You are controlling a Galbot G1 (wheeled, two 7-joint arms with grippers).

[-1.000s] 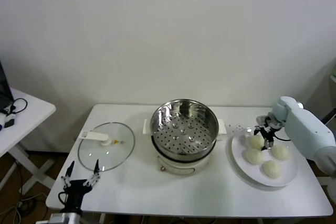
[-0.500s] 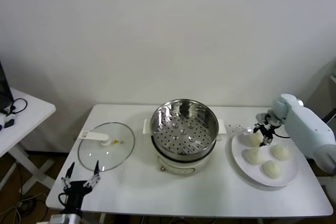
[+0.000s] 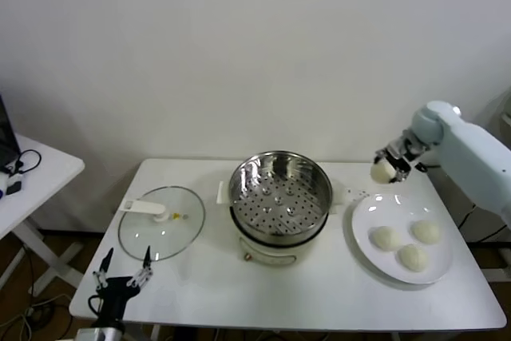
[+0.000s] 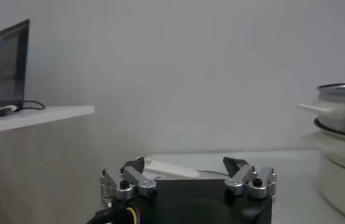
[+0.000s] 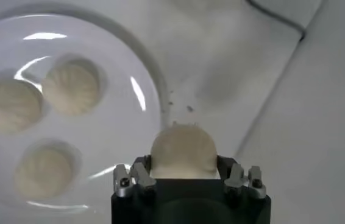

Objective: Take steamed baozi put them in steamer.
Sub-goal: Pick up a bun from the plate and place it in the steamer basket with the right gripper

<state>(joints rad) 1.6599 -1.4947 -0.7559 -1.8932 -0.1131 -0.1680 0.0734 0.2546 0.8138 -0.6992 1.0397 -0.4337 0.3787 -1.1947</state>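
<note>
My right gripper (image 3: 389,168) is shut on one cream-white baozi (image 3: 382,171), held in the air above the table between the white plate (image 3: 399,269) and the steamer (image 3: 281,189). The right wrist view shows that baozi (image 5: 183,151) wedged between the jaws of the right gripper (image 5: 183,170), high over the plate (image 5: 117,137). Three more baozi (image 3: 385,238) (image 3: 425,231) (image 3: 412,256) lie on the plate. The shiny steamer basket has nothing in it and sits on its white cooker base (image 3: 275,249). My left gripper (image 3: 122,274) hangs open, parked low off the table's front left corner.
A glass lid (image 3: 162,223) with a white handle lies flat left of the steamer. A white side table (image 3: 36,173) with a laptop stands at far left. Small dark specks lie behind the plate. The steamer's side (image 4: 343,137) shows in the left wrist view.
My right gripper closed on the back-left baozi on the plate, lifted it off and carried it up and slightly left toward the steamer. Three stay on the plate. The left arm has not moved.
</note>
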